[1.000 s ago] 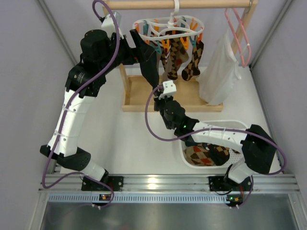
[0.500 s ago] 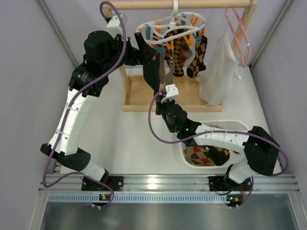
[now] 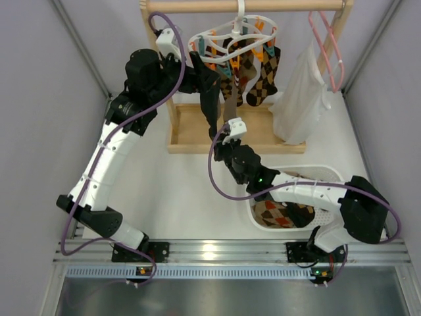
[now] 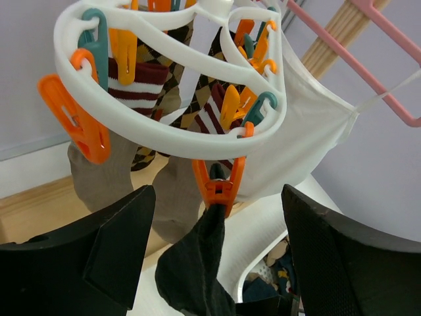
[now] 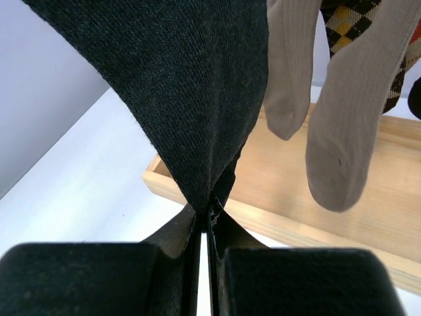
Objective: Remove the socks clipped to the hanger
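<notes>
The white ring hanger (image 3: 231, 33) hangs from the wooden rail with argyle socks (image 3: 253, 69) and tan socks (image 5: 342, 131) clipped to it. A black sock (image 3: 210, 99) hangs from an orange clip (image 4: 220, 187) on the ring's near side (image 4: 177, 141). My left gripper (image 4: 218, 197) is open, with one finger on each side of that clip and the sock's top (image 4: 197, 263). My right gripper (image 5: 209, 217) is shut on the black sock's lower end (image 5: 191, 79), below the hanger in the top view (image 3: 222, 135).
A white garment (image 3: 302, 92) on a pink wire hanger (image 3: 327, 46) hangs to the right. The wooden rack's base tray (image 3: 191, 131) lies under the hanger. A white basket (image 3: 329, 172) holding argyle socks sits at the near right, under my right arm.
My left arm has lowered a little and moved right, bringing its open fingers around the orange clip. The hanger has shifted a little. My right gripper stays at the black sock's lower end.
</notes>
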Controlling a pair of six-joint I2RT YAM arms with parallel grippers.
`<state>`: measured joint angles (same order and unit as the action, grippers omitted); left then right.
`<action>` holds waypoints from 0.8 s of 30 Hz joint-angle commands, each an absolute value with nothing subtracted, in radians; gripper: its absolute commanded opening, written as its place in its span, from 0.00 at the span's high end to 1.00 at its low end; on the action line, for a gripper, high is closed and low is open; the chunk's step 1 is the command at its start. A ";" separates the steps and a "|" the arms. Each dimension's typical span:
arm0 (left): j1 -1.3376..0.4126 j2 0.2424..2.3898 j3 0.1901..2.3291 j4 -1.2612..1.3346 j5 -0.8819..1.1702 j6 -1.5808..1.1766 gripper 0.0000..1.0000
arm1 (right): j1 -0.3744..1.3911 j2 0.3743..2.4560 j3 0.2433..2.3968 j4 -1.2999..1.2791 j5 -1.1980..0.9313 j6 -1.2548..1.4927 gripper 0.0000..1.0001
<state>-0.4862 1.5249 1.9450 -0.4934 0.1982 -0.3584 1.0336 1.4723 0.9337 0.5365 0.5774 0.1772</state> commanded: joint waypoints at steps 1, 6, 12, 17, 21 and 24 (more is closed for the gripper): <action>-0.488 1.482 1.931 -0.367 0.215 -0.322 0.19 | 1.052 1.414 0.923 0.594 0.522 0.187 0.99; -0.486 1.483 1.890 -0.287 0.244 -0.304 0.21 | 1.052 1.410 0.927 0.589 0.486 0.176 0.99; -0.488 1.488 1.844 -0.227 0.256 -0.324 0.32 | 1.054 1.416 0.931 0.589 0.472 0.176 0.99; -0.486 1.467 1.793 -0.164 0.192 -0.315 0.38 | 1.071 1.428 0.942 0.584 0.474 0.156 1.00; -0.486 1.468 1.784 -0.140 0.189 -0.314 0.38 | 1.078 1.439 0.943 0.586 0.476 0.152 1.00; -0.486 1.471 1.783 -0.138 0.155 -0.316 0.41 | 1.080 1.442 0.942 0.584 0.477 0.152 1.00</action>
<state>-0.4862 1.5116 1.7832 -0.2291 0.1890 -0.3260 1.0588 1.4475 0.9230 0.5385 0.4915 0.1593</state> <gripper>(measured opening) 0.597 0.004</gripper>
